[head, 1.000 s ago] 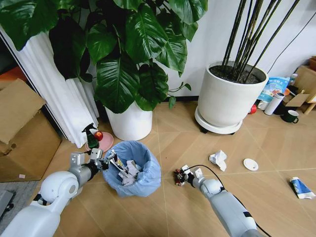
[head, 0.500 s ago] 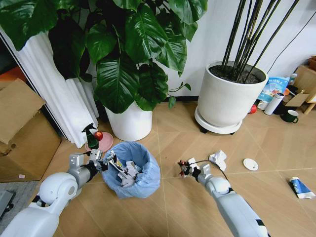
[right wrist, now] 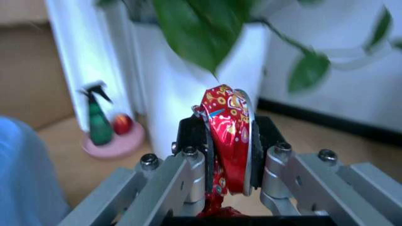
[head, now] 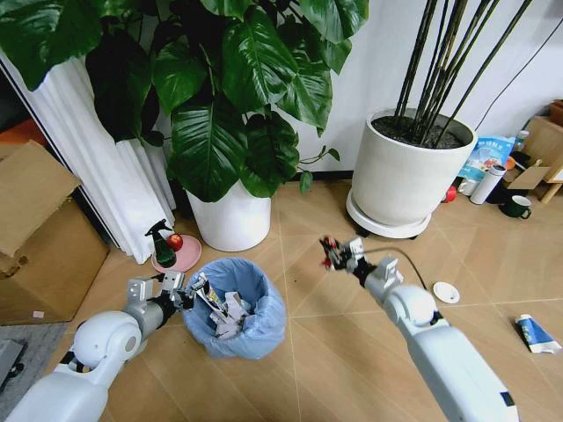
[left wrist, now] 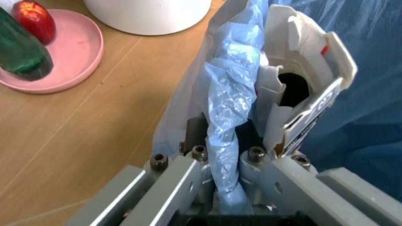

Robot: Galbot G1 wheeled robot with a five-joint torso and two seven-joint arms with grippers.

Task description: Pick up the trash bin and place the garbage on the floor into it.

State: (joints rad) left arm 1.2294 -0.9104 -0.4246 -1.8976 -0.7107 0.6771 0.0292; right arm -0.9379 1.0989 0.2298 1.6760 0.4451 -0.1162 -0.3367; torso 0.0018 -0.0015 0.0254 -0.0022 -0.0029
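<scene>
Nearest the robot, the left gripper is pinched tight at the rim of the small round trash bin, biting the crinkly light-blue plastic bag that lines it. The bin sits on the wood floor in front of the robot, and crumpled white papers lie inside. The bag is soft and slippery, so I think the gathered part of it is the best place to hold.

A little farther out, the right gripper is up in the air, squeezed shut on a shiny red wrapper. The wrapper looks light and thin and would crush easily.

On the floor to the right lie a white disc and a blue-white packet. Past them stands a big white plant pot near the wall.
</scene>
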